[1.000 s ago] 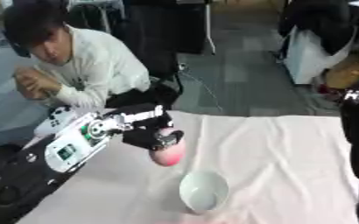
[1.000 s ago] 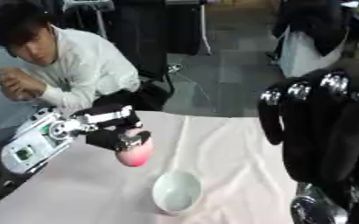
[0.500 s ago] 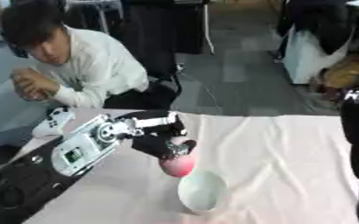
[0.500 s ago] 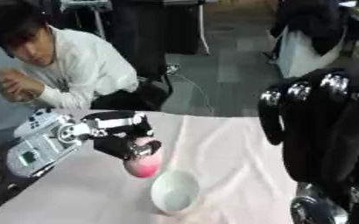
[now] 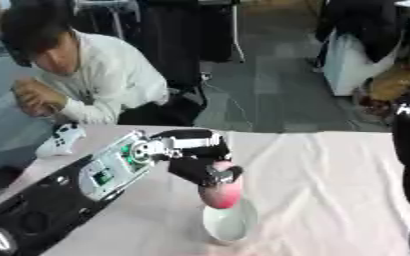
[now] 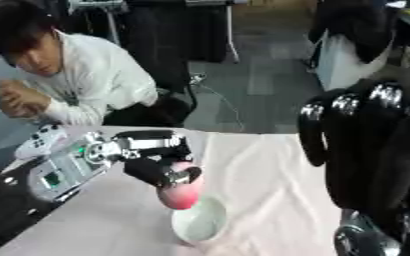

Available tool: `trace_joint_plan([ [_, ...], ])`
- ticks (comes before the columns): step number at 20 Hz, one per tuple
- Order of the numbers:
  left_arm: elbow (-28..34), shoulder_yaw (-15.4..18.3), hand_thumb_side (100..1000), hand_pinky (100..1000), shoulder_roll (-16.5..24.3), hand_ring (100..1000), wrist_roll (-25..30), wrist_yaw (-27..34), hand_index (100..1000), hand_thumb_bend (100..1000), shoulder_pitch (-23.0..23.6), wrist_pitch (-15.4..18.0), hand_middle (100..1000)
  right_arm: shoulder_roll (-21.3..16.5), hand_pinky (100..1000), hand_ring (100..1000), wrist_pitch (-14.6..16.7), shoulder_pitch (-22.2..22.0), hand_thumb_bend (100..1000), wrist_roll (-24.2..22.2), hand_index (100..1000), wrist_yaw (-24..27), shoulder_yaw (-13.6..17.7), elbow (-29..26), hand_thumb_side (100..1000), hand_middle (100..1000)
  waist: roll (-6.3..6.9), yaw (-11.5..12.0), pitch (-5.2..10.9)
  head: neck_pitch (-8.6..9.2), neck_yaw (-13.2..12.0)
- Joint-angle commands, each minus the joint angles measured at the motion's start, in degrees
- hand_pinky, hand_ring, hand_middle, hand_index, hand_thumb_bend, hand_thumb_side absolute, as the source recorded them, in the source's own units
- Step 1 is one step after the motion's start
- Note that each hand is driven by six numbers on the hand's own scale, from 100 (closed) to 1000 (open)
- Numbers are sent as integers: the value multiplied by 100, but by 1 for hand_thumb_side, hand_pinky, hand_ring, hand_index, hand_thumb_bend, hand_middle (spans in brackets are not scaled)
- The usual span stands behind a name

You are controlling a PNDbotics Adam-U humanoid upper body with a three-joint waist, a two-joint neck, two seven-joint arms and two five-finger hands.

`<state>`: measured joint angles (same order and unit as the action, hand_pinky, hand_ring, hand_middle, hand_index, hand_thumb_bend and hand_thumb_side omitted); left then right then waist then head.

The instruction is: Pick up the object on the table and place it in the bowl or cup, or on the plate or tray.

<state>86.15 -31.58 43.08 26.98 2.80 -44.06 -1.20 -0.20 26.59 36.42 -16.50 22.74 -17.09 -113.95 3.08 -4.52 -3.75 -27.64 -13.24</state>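
A pink rounded object (image 5: 222, 192) hangs just above the left rim of a white bowl (image 5: 229, 223) on the pale tablecloth. My left hand (image 5: 202, 160) reaches in from the left and is shut on the pink object, fingers curled over its top. My right hand (image 6: 375, 150) stands raised close to the camera at the right edge of the right eye view, fingers bent forward and curled down, holding nothing.
A white game controller (image 5: 60, 141) lies at the table's far left corner. A person in a white top sits behind the table's far edge. The tablecloth (image 5: 331, 185) spreads to the right of the bowl.
My left hand has carried the pink object rightward and toward me, from left of the bowl to just over its rim. The right hand has stayed put.
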Motion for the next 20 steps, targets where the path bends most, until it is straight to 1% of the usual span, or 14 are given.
trace_joint_plan([
  [1,3,0,565,100,28,100,45,51,388,100,-143,19,100,44,100,100,-2,50,692,-3,257,-14,-6,-65,657,100,10,-10,98,-3,-64],
  [14,-175,-208,556,100,-252,100,185,-36,389,100,-231,113,100,64,100,100,-2,56,701,-6,257,-16,-14,-65,660,100,7,-34,91,8,-85],
  [16,-201,-259,554,100,-242,100,265,-163,387,100,-230,151,102,68,100,100,-2,55,703,-9,258,-18,-13,-65,661,100,12,-38,90,9,-85],
  [20,-255,-315,550,100,-198,100,378,-555,385,100,-185,340,107,68,100,100,-3,55,703,-9,257,-19,-13,-65,662,100,15,-38,90,13,-86],
])
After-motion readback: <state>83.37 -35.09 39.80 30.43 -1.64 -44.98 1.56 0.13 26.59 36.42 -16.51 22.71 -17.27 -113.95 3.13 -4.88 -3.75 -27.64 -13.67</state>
